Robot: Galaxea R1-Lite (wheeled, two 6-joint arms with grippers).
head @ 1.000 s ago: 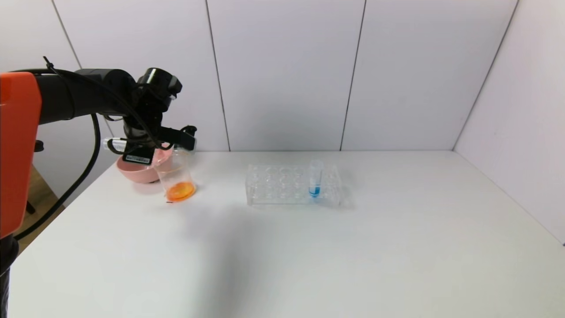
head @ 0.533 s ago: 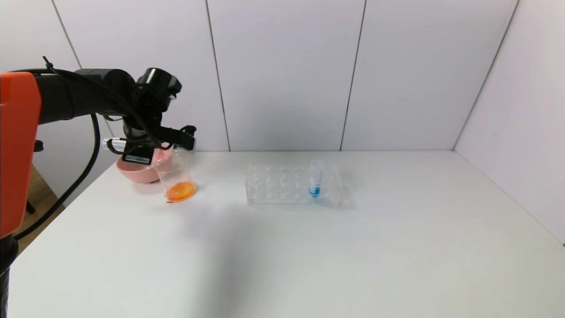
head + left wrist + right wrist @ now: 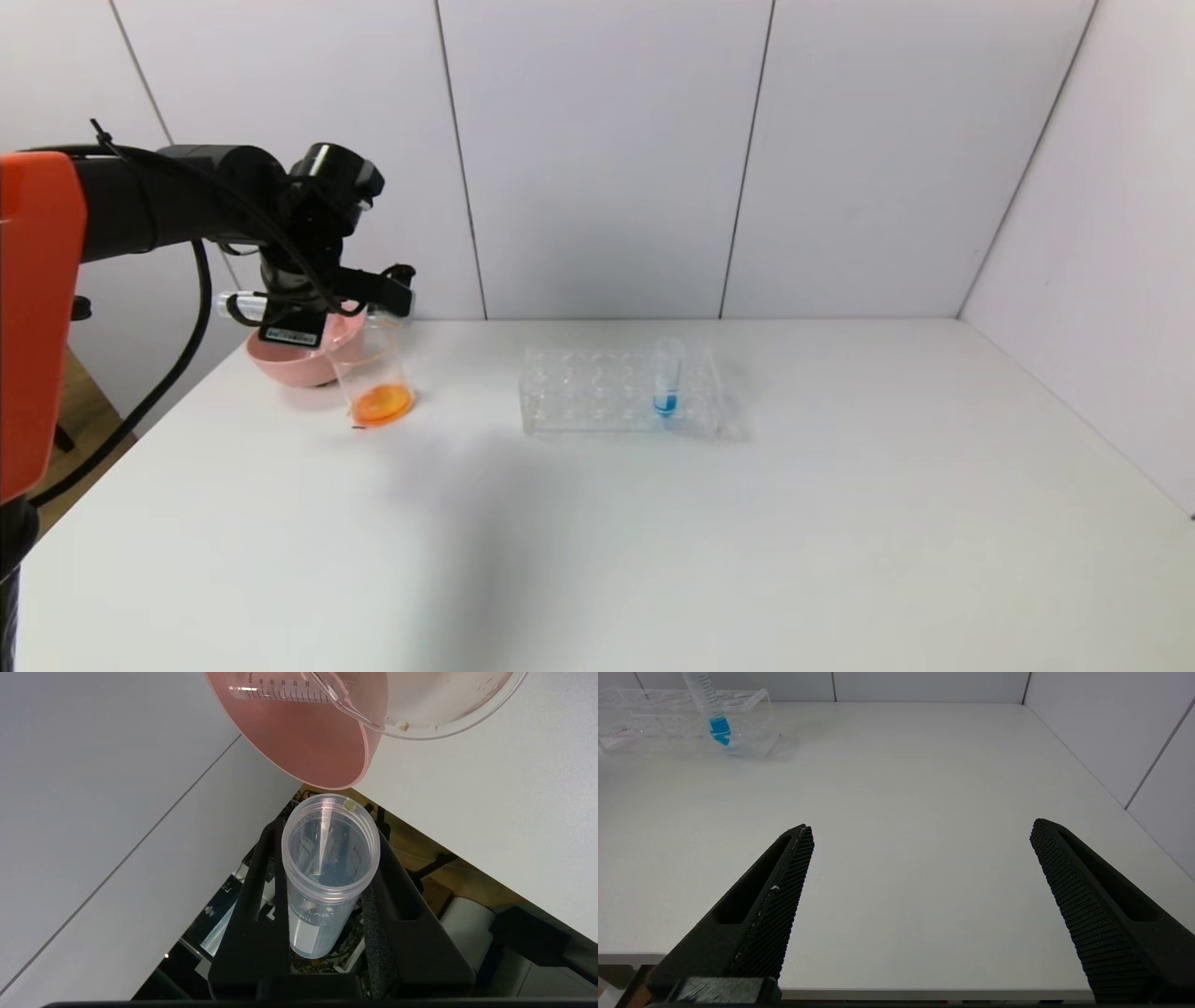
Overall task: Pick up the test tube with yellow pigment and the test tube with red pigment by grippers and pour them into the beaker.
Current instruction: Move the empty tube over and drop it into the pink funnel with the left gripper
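**Tube tipped over the beaker at the table's far left corner**

Most of the white table (image 3: pixel 653 541) lies bare, with walls closing its back and right edges. At the far left corner the pink bowl (image 3: pixel 285 362) sits just behind the beaker (image 3: pixel 372 373), which holds orange liquid. The left gripper (image 3: pixel 327 882) hangs above them, its fingers clamped on an emptied clear test tube (image 3: pixel 329 872) lying sideways. The rack (image 3: pixel 621 390) with the blue tube (image 3: pixel 667 378) stands mid-table. The right gripper (image 3: pixel 920 896) waits spread wide near the front edge, holding nothing.
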